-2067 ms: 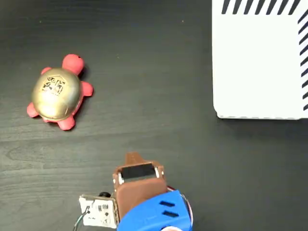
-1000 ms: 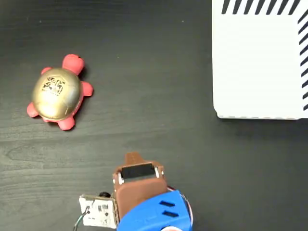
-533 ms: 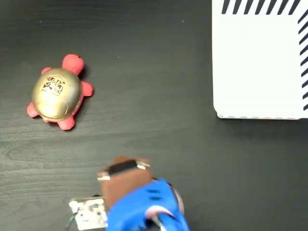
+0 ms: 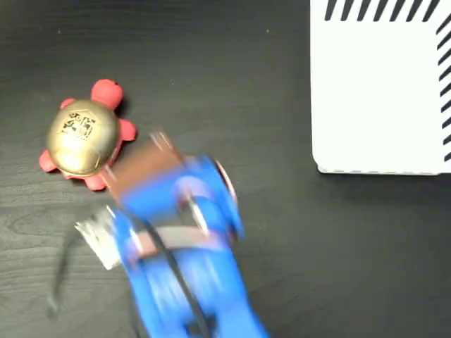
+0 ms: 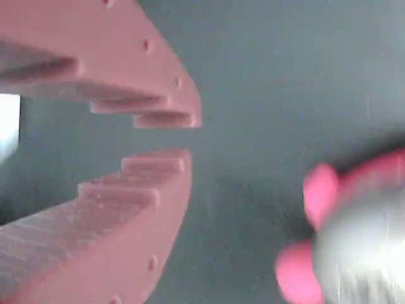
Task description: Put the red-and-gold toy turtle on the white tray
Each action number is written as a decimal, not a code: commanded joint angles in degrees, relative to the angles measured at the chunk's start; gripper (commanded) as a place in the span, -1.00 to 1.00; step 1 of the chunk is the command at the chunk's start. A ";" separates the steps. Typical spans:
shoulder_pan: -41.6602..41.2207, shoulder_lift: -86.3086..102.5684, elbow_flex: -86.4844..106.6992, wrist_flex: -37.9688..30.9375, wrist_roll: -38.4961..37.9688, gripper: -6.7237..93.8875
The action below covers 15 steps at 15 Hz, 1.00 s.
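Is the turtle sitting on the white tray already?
No, in the fixed view the turtle lies on the dark table far to the left, apart from the white tray at the upper right.

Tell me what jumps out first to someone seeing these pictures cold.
The blurred blue arm with its brown pincer fills the lower middle of the fixed view, its tip close beside the red-and-gold toy turtle at the left on the dark table. The white tray with black edge stripes sits bare at the upper right. In the wrist view the toothed jaws stand slightly apart, holding nothing.
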 commanded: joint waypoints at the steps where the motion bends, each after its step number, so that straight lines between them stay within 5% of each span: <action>1: -2.55 -11.07 -20.13 6.24 -5.10 -0.87; 8: -6.68 -33.57 -42.89 18.90 -17.58 -0.87; 15: -6.94 -40.78 -52.03 26.10 -19.95 -0.87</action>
